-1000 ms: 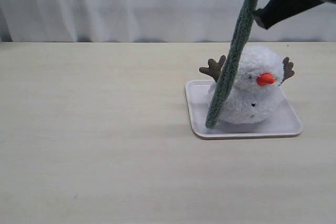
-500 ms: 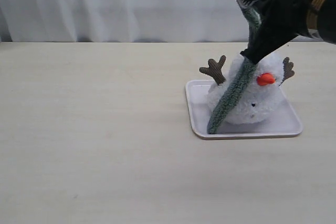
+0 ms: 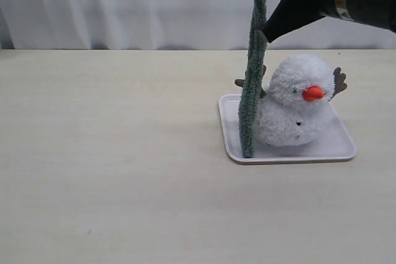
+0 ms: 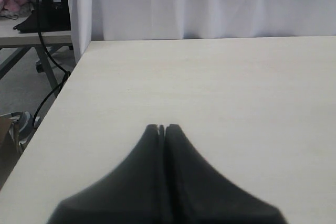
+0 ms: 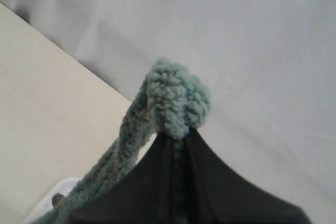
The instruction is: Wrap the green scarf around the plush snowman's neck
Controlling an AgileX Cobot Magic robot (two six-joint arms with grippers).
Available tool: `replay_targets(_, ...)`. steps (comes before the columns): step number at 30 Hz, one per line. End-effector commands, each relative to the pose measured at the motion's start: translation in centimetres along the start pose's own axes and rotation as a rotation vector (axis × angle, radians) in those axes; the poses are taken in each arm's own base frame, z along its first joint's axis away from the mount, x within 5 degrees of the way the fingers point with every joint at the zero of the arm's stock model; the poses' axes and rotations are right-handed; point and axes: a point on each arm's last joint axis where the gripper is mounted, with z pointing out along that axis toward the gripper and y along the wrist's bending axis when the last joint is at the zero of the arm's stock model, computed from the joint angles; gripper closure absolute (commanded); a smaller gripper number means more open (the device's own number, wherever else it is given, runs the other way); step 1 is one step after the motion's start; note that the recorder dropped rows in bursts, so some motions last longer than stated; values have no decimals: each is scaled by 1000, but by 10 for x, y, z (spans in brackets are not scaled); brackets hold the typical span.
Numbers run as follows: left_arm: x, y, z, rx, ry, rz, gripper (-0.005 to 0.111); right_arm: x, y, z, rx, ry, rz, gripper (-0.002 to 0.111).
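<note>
The plush snowman (image 3: 296, 100) sits on a flat white tray (image 3: 343, 146), its orange nose pointing right. The green scarf (image 3: 251, 85) hangs almost straight down just left of the snowman, its lower end resting on the tray's left part. My right gripper (image 3: 269, 29) is above and left of the snowman's head, shut on the scarf's top end; in the right wrist view the scarf (image 5: 173, 98) bunches out past the pinched tips of the right gripper (image 5: 177, 136). My left gripper (image 4: 161, 127) is shut and empty over bare table; it is out of the exterior view.
A white curtain (image 3: 124, 4) hangs behind the table (image 3: 111, 171). In the left wrist view the table's edge (image 4: 58, 103) drops off to a floor with cables and another table's legs (image 4: 44, 61).
My right gripper has swung left with the scarf. The scarf, draped against the snowman's front before, now hangs clear on its left side.
</note>
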Motion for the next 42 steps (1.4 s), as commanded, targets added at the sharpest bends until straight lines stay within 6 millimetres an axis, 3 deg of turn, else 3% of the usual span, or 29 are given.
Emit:
replay_targets(1,-1,-1,0,10,-13,-8,107,20,-12,17,40,82,71,104)
replay_targets(13,-1,-1,0,10,-13,-8,107,21,-15,19,32,77,-1,104)
replay_targets(21,-1,-1,0,10,-13,-8,107,0,-16,-7,35,-16,-15,104)
replay_targets(31,-1,-1,0,10,-13,-8,107,-3,-28,-30,93,-15,0,104)
replay_targets(42,-1,-1,0,10,-13,-8,107,12,-25,-13,126,91,-65,104)
